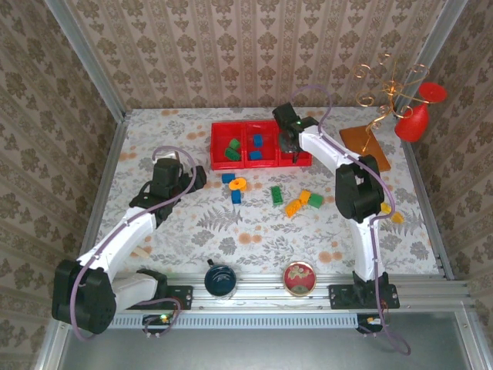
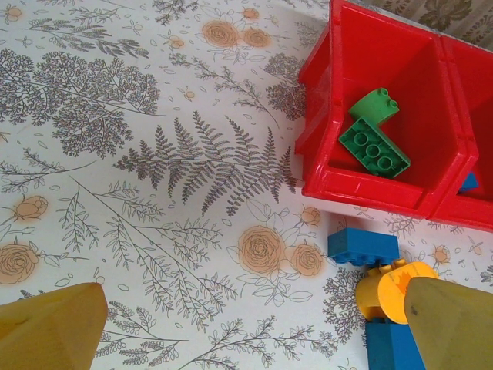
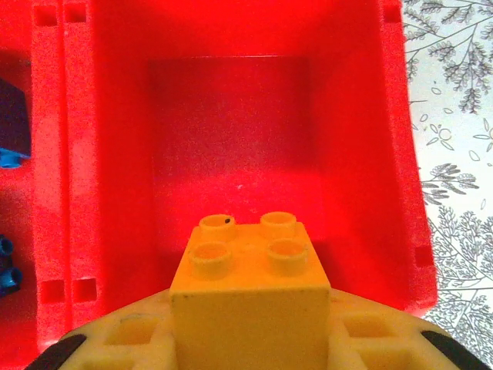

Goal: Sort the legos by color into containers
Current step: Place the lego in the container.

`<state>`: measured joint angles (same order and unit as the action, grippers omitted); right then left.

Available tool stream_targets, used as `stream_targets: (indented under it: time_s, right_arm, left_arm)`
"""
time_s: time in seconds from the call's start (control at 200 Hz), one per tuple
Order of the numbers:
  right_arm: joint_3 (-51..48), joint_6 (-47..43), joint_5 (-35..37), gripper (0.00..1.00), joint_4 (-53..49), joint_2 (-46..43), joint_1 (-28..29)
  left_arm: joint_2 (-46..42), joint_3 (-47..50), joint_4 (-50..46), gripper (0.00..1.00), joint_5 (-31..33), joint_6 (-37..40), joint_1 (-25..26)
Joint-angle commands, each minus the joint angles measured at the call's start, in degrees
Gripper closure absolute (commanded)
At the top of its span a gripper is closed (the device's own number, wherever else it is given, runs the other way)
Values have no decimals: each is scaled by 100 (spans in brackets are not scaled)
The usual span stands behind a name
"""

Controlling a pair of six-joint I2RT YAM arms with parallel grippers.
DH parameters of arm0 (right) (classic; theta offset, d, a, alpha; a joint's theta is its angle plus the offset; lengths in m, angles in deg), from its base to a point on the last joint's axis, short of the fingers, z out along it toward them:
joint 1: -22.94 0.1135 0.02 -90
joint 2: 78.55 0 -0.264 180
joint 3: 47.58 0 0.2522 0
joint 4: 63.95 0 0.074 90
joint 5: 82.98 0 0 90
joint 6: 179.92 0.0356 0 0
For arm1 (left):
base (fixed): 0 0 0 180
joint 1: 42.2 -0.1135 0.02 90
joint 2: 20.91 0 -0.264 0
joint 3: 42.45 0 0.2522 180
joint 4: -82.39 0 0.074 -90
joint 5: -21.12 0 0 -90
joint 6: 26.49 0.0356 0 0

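brick [image 3: 248,285] pinched studs-up, right gripper [image 1: 291,145] hangs directly over the rightmost compartment of the red tray [image 3: 362,154]; left gripper [image 1: 192,179] hovers well apart, spread wide.

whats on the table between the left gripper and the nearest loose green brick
In the top view, a blue brick, the orange ring and a second blue brick lie between the left gripper and that green brick.

Robot lab test cell, aluminium frame [image 1: 86,58], wallpaper-printed walls [image 1: 254,46], floral tabletop [image 1: 192,223]
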<state>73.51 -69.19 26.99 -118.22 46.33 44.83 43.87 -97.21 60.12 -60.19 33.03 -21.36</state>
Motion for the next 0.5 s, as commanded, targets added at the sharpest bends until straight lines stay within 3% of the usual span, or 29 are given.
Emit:
stream_targets:
  time_s: [0.0, 0.165, 0.495]
  right_arm:
    - [217, -106, 84, 70, -106, 85, -43]
    - [275, -124, 95, 57, -149, 83, -44]
    - [220, -78, 66, 48, -211, -213, -20]
  left_arm:
    - [74, -163, -19, 0, -94, 11, -53]
    - [115, -194, -32, 0, -104, 15, -47]
    - [132, -234, -41, 0, -64, 48, -63]
